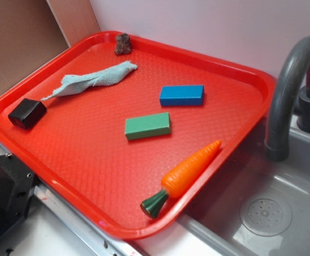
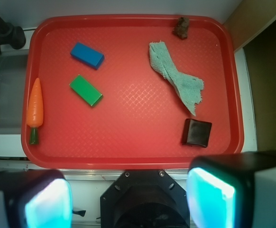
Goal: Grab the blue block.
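While the gripper [image 2: 128, 199] hangs with jaws spread wide, empty, outside the red tray's [image 2: 128, 159] near edge, the blue block [image 2: 87, 55] lies flat near its far sink-side corner, just beside the green block [image 2: 86, 90].

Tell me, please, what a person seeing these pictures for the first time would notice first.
The big red tray fills both views. On it, the blue block and the green block lie close together but apart, with an orange toy carrot at the edge by the sink. The gripper hangs open above the tray's near rim.
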`<state>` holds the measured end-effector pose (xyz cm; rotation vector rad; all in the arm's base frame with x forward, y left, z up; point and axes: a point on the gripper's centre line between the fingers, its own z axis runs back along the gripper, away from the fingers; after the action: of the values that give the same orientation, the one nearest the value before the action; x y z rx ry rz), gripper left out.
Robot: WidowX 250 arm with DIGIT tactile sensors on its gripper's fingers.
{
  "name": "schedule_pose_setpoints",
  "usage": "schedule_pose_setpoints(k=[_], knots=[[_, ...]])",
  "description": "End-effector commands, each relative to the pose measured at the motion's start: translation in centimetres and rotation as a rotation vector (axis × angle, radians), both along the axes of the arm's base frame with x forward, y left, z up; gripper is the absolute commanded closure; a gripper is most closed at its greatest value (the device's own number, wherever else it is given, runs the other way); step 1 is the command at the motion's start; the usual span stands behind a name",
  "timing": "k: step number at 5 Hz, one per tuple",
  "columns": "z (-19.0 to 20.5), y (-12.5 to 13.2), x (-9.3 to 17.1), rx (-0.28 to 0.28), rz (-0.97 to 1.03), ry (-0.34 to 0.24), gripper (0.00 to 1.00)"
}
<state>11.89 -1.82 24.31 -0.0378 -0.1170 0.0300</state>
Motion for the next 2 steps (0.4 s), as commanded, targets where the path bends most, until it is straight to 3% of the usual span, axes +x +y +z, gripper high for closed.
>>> schedule_pose_setpoints(k=[1, 2], knots=[[0.0, 0.0, 0.0, 0.0, 0.0, 0.0, 0.0], [-0.7, -0.2, 5.0, 0.106, -0.221, -0.075, 0.0]])
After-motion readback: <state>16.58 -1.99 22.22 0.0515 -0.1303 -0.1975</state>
